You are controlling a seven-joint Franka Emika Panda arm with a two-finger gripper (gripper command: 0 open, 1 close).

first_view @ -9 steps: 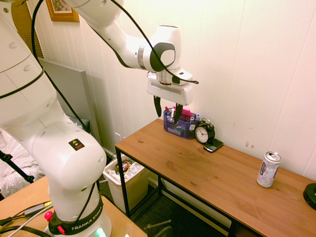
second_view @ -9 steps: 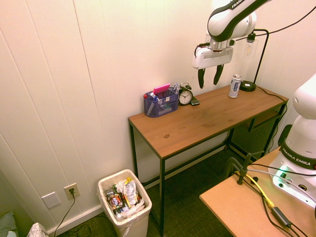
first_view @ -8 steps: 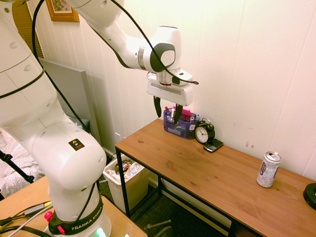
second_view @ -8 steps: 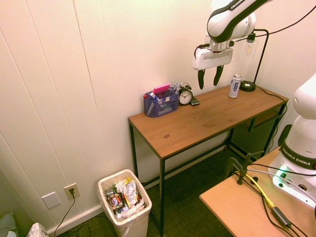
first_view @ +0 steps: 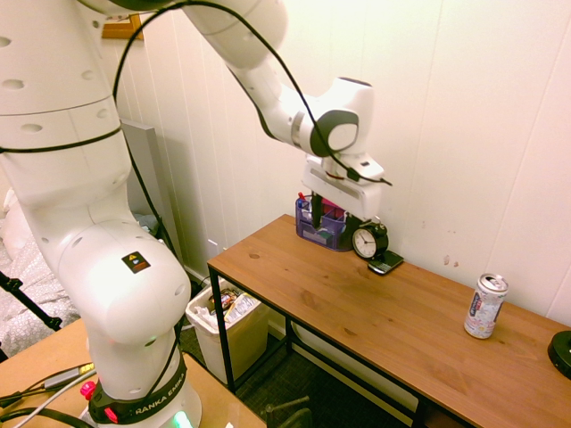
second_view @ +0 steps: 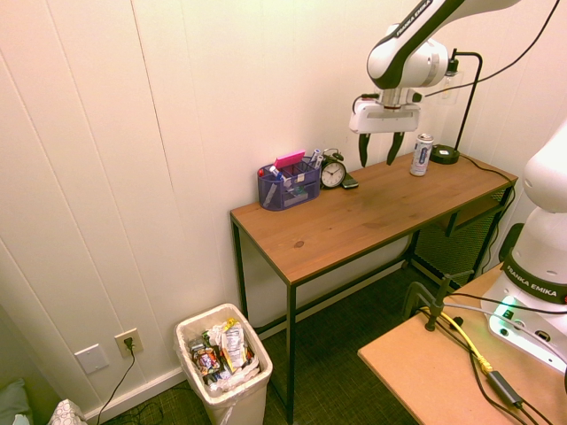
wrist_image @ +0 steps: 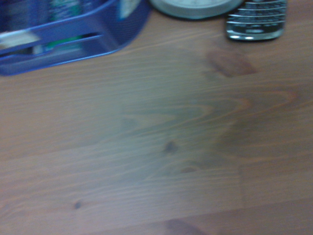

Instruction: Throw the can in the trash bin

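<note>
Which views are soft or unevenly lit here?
Wrist view: blurred, the purple plastic desk organizer smeared and cropped. First exterior view: sharper, pale wall yellowish. Second exterior view: pinkish cast toward the left, dark carpet dim under the desk.

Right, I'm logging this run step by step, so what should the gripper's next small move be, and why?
Probably a short shift along the desk toward the can, fingers kept apart. The gripper hangs open and empty above the desk, and the can stands upright nearer the lamp, not yet between the fingers.
</note>
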